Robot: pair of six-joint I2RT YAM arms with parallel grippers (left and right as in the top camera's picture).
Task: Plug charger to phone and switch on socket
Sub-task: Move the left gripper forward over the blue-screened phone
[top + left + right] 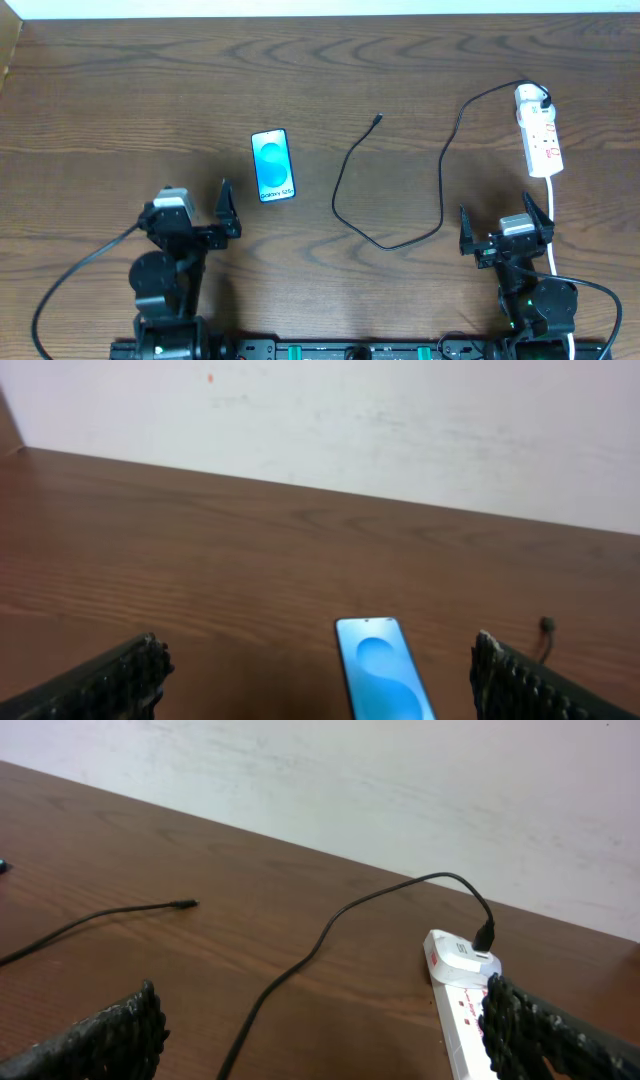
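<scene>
Overhead view of a brown wooden table [110,100]. My left claw [188,200] and right claw [498,210] both hover near the near edge, spread wide and holding nothing. Only the right one is still, with each facing what it will probably work on. The phone [272,165] lies flat and screen up just ahead of my left claw, its glowing cyan face easy to line up with. The socket [538,130] lies ahead of my right claw. The charger [340,190] is already plugged in at the socket's far end. Its black cable loops loosely across the table, and its small free plug [377,119] rests apart from the phone, unconnected.
</scene>
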